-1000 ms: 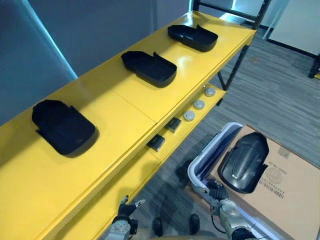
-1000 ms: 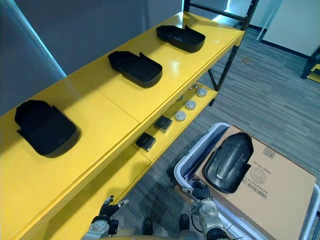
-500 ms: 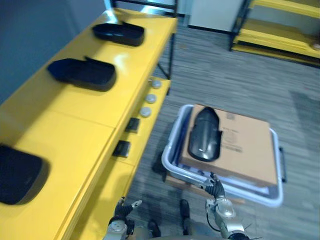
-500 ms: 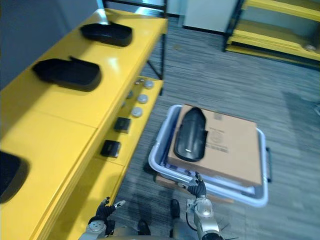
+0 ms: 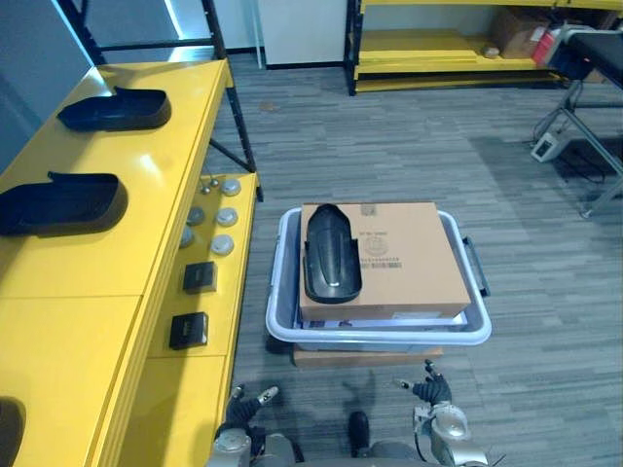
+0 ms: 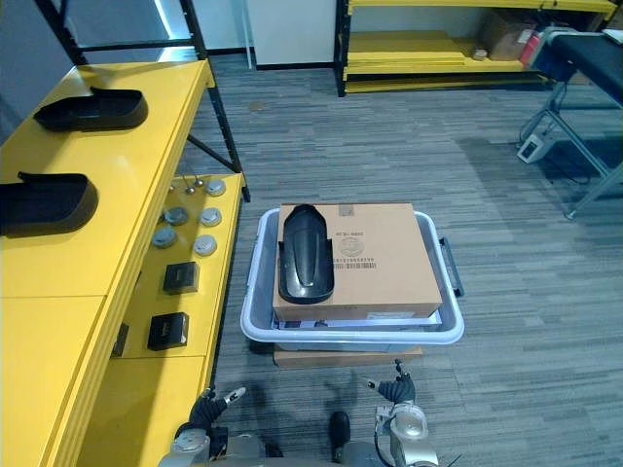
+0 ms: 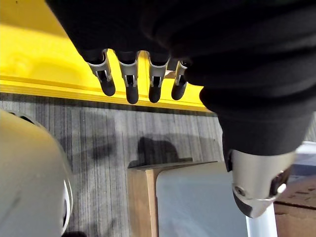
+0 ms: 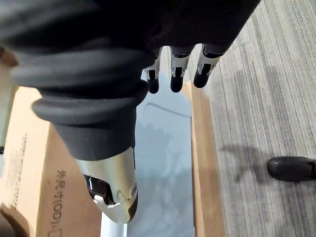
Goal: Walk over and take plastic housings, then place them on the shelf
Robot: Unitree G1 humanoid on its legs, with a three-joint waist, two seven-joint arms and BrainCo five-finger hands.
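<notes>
The left robot hand [image 5: 245, 402] is hanging low at the near edge of the head view, fingers loose and empty, close to the yellow shelf [image 5: 88, 263]. The right robot hand [image 5: 429, 385] is hanging the same way, just near of the grey tub [image 5: 380, 338]. The plastic housing [image 5: 331, 255] to fetch is lying hollow side up on the left part of a cardboard box [image 5: 414, 255] sitting in the tub, apart from both hands. A second housing [image 5: 60, 202] and, farther off, a third housing [image 5: 115, 109] are resting on the shelf's top.

In the left wrist view the fingers [image 7: 129, 85] are reaching out straight, gripping nothing, with the shelf's yellow edge past them.

In the right wrist view the fingers [image 8: 174, 74] are equally relaxed and empty, with the tub and box past them.

The smooth, rounded housing is likely to slide under a one-sided grasp and drop into the tub. The left arm may also clip the shelf, being so close.
</notes>
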